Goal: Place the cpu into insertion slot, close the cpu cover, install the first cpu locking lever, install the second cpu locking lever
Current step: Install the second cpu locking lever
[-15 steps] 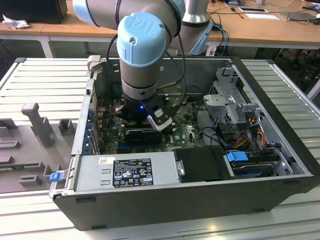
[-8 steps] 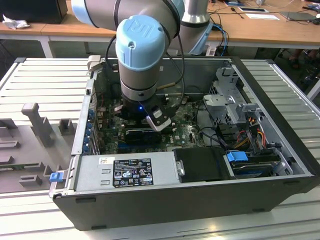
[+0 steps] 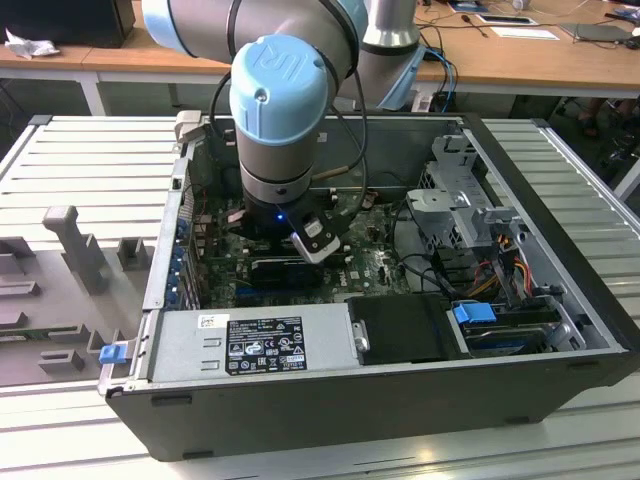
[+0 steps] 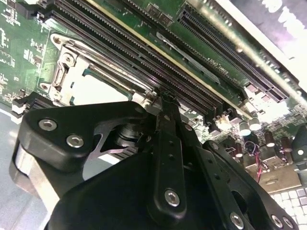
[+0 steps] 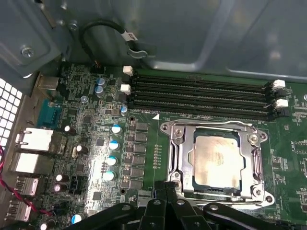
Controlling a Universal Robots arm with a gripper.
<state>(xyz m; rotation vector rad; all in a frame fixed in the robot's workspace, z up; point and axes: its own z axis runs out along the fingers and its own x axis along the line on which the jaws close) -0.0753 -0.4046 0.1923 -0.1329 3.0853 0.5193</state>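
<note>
The pale square cpu lies flat in the insertion slot on the green motherboard. The silvery cpu cover lies down over it, framing the chip in its window. A thin metal lever rod runs along the socket edge next to the memory slots. My gripper is shut, its black fingertips together right at the socket's near edge; I see nothing held between them. In the second wrist view the shut gripper points down beside the cover and the cpu. In the exterior view the gripper reaches down into the computer case.
The open computer case encloses the work, with the power supply at the front and a drive cage with cables at the exterior view's right. Black memory slots and capacitors flank the socket.
</note>
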